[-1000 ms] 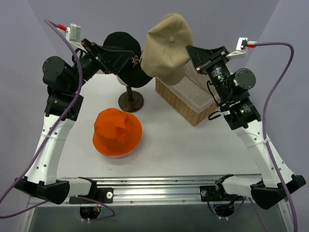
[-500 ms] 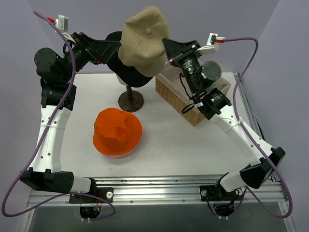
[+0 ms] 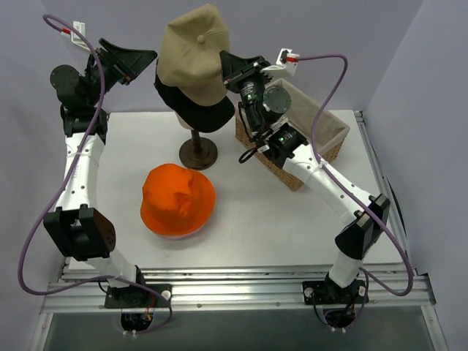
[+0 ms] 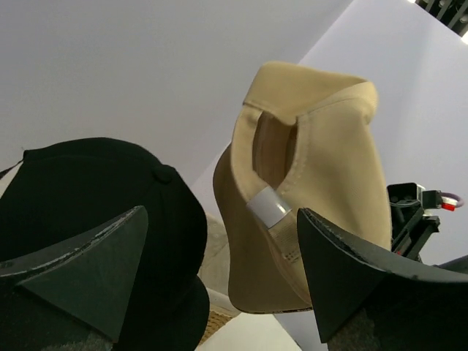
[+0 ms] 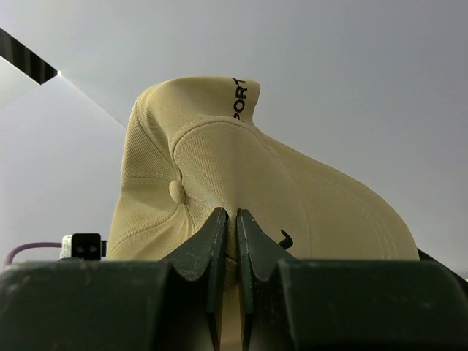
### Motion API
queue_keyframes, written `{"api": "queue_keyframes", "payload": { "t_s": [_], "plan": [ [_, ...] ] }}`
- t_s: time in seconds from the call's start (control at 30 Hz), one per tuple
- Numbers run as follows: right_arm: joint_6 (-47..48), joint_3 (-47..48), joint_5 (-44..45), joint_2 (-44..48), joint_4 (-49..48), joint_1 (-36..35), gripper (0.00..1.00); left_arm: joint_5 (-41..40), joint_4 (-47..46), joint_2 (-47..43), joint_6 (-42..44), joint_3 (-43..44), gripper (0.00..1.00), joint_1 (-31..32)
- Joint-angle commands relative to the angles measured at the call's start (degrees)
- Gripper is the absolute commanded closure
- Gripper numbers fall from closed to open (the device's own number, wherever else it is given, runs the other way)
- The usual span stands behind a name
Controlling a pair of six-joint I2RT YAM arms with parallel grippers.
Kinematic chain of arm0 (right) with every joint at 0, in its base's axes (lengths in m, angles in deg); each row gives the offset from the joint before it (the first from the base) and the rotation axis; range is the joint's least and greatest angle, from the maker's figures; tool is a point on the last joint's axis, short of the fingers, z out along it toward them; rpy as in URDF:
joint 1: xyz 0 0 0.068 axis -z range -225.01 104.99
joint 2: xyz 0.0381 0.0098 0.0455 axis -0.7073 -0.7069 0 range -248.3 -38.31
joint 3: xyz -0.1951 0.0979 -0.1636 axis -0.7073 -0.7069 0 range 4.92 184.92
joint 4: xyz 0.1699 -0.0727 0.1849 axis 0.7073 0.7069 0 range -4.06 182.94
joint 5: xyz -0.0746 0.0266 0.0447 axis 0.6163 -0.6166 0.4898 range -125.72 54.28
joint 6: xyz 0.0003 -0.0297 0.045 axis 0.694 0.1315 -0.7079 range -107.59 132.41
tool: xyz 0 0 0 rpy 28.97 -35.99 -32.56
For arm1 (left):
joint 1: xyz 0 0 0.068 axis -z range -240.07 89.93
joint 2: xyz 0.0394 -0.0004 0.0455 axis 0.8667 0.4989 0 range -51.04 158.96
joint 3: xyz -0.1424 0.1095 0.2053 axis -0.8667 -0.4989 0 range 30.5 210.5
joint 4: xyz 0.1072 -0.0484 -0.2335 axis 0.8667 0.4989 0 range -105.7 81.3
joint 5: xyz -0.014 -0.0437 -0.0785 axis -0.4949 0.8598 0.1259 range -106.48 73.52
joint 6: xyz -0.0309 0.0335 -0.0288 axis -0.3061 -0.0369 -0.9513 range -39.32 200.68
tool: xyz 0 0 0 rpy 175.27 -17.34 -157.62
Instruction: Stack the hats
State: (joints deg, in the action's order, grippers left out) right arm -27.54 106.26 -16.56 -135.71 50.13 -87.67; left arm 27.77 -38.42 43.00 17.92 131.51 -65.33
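Observation:
My right gripper (image 3: pixel 228 69) is shut on the tan baseball cap (image 3: pixel 191 51) and holds it high, over the black cap (image 3: pixel 196 110) that sits on the mannequin stand (image 3: pixel 198 152). In the right wrist view the closed gripper (image 5: pixel 235 227) pinches the tan cap's crown (image 5: pixel 219 168). My left gripper (image 3: pixel 142 58) is open, raised just left of the caps. Between its fingers the left wrist view shows the black cap (image 4: pixel 95 197) and the tan cap's strap side (image 4: pixel 314 183). The orange bucket hat (image 3: pixel 178 198) lies on the table. The pink hat is hidden.
A woven wicker basket (image 3: pixel 322 139) stands at the back right, under my right arm. The dark stand base rests behind the orange hat. Grey walls close in the back and sides.
My right gripper carried the tan cap leftward from over the basket to above the black cap. My left gripper sank a little and drew back to the left, off the black cap.

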Motion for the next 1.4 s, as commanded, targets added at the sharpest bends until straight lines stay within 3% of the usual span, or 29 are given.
{"api": "queue_keyframes", "payload": {
  "t_s": [0.0, 0.2, 0.6, 0.73, 1.37],
  "plan": [
    [2.06, 7.19, 2.55, -2.43, -6.21, -0.94, 1.00, 2.34, 1.15, -0.26, 1.66, 6.64, 0.08, -0.89],
    [2.50, 14.75, 4.39, -8.58, -3.83, -1.03, 1.00, -0.04, 8.22, 1.06, 10.20, 9.38, 0.05, -1.25],
    [2.94, 18.54, 8.17, -15.27, -5.14, -1.03, 1.00, 0.49, -0.03, 4.57, 6.52, 5.43, 0.06, -1.34],
    [3.03, 18.63, 8.61, -16.24, -6.29, -1.03, 0.91, 0.57, -1.54, 6.15, 5.28, 6.39, 0.07, -1.34],
    [3.38, 16.78, 9.67, -17.73, -8.04, -0.76, 0.79, 1.98, -4.35, 13.01, 2.21, 11.49, 0.31, -1.34]
  ]
}}
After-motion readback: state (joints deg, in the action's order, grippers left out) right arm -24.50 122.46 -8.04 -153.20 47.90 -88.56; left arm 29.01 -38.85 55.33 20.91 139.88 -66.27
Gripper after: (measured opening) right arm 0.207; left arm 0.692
